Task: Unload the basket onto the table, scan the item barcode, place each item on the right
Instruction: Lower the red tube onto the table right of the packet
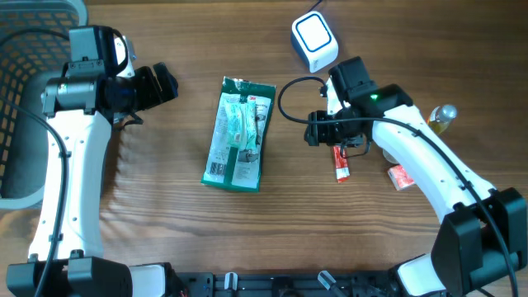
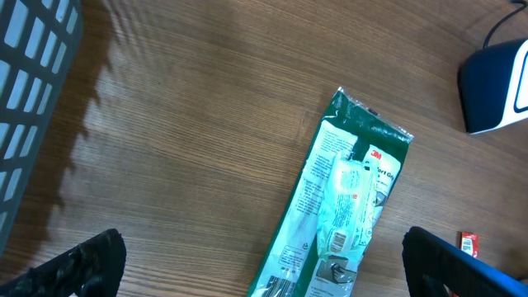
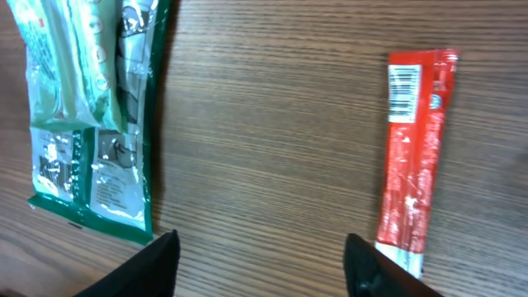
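A green and white packet (image 1: 239,134) lies flat in the middle of the table, with a small barcode label showing on it in the left wrist view (image 2: 342,206). A red stick packet (image 1: 340,162) with a barcode at its top end (image 3: 412,148) lies just right of my right gripper (image 1: 312,130). That gripper (image 3: 260,239) is open over bare wood, between the green packet (image 3: 91,107) and the red stick, holding nothing. My left gripper (image 1: 169,85) is wide open and empty (image 2: 260,247), left of the green packet. The white scanner (image 1: 314,40) stands at the back.
A grey slatted basket (image 1: 25,82) stands at the far left edge (image 2: 33,74). A small red packet (image 1: 402,176) and a small bulb-shaped item (image 1: 444,116) lie beside my right arm. The right arm's black cable loops near the right gripper.
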Action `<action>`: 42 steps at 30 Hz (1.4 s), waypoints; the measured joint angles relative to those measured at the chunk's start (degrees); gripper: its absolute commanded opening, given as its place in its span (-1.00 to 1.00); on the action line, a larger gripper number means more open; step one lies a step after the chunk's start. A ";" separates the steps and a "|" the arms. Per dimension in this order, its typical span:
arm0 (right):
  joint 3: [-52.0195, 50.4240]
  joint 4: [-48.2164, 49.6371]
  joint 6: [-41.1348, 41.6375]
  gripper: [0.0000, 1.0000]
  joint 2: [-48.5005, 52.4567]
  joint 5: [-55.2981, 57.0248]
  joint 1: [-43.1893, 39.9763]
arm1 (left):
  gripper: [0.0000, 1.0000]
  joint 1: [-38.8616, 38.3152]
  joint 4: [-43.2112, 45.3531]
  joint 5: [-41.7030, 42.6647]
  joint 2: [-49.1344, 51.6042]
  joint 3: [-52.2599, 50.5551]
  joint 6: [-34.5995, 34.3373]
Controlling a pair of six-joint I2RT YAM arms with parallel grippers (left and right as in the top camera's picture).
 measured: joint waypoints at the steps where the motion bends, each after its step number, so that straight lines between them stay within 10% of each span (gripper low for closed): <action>1: -0.37 0.90 -0.02 0.19 0.00 -0.17 0.28 | 1.00 0.00 -0.02 0.00 0.00 0.00 0.00; 18: -7.28 9.29 1.51 0.37 0.04 2.29 2.99 | 1.00 0.00 0.00 0.00 0.00 0.00 0.00; 26: -7.28 9.33 1.55 -0.38 0.04 4.20 2.99 | 1.00 0.00 0.00 0.00 0.00 0.00 0.00; 42: -7.28 10.86 2.58 -0.56 6.23 6.56 2.99 | 1.00 0.00 0.00 0.00 0.00 0.00 0.00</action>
